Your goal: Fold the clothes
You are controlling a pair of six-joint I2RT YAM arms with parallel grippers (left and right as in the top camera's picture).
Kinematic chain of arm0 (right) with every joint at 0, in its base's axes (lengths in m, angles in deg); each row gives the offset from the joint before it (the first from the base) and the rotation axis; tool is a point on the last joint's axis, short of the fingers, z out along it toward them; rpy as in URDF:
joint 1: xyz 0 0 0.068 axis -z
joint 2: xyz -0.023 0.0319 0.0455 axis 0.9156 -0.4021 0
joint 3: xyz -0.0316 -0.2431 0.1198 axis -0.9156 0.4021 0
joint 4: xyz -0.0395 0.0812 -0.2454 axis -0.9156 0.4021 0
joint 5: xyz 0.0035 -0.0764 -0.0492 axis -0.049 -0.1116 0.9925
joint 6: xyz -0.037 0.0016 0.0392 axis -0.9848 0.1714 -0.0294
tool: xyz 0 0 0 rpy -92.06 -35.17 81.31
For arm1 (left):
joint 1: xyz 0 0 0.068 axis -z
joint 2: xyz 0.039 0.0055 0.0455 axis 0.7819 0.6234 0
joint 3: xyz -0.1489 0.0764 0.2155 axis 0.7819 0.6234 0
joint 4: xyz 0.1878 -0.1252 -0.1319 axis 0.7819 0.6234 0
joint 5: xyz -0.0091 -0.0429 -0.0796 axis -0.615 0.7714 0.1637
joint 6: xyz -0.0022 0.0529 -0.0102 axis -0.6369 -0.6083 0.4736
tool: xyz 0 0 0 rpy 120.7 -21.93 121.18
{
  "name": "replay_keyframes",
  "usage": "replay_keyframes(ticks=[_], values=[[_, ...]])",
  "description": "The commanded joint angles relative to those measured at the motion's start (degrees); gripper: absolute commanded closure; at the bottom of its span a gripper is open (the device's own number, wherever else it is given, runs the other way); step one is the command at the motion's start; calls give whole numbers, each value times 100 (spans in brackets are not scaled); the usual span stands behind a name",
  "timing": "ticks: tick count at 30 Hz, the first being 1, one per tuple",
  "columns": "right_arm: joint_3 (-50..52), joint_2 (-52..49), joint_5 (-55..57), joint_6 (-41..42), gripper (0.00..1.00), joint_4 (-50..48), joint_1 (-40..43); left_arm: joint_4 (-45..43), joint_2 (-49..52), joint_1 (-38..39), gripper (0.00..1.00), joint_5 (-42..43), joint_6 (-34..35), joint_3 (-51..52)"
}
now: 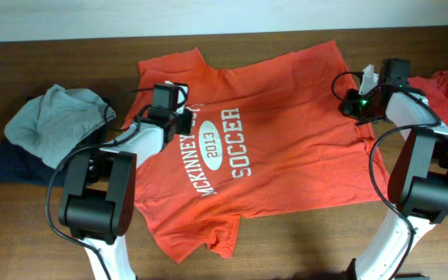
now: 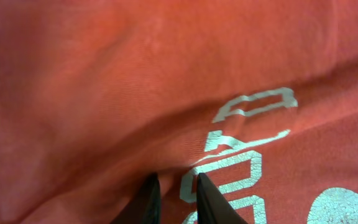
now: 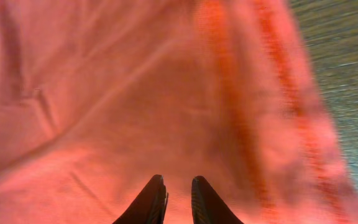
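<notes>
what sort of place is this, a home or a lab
Probably a robot lab bench, not a home: two arms stand at a wooden table, an orange T-shirt spread flat, spare clothes piled beside.

Orange-red T-shirt (image 1: 286, 132) with cracked white lettering. Dark brown wood-grain surface (image 1: 302, 241). One pale grey garment (image 1: 53, 117), one navy garment (image 1: 10, 167), both plain.

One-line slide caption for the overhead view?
Left end effector and right end effector close in on an orange T-shirt spread print-up on a table; grey clothes heaped alongside.
</notes>
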Motion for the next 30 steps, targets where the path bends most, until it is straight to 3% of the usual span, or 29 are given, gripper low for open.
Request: replay_keyframes(ticks=[1, 5, 8, 10, 14, 16, 23, 30], values=[[-101, 212, 621, 70, 81, -35, -26, 216, 496, -376, 80, -203, -20, 210], [-103, 212, 1648, 68, 81, -103, 11, 269, 496, -435, 81, -197, -22, 210], [-151, 216, 1749, 164, 82, -107, 83, 271, 496, -435, 81, -197, -22, 210], [-258, 251, 1224, 118, 84, -7, 96, 275, 496, -435, 80, -195, -22, 210], [-437, 415, -911, -407, 84, 63, 39, 289, 496, -428, 80, -195, -22, 210], [-433, 409, -1003, -411, 84, 138, -68, 289, 496, -428, 80, -195, -22, 210], [-402, -28, 197, -466, 84, 389, -525, 302, 496, -428, 80, -195, -22, 210], [-396, -170, 1471, -363, 85, 369, -382, 350, 496, -431, 81, -199, -22, 210]])
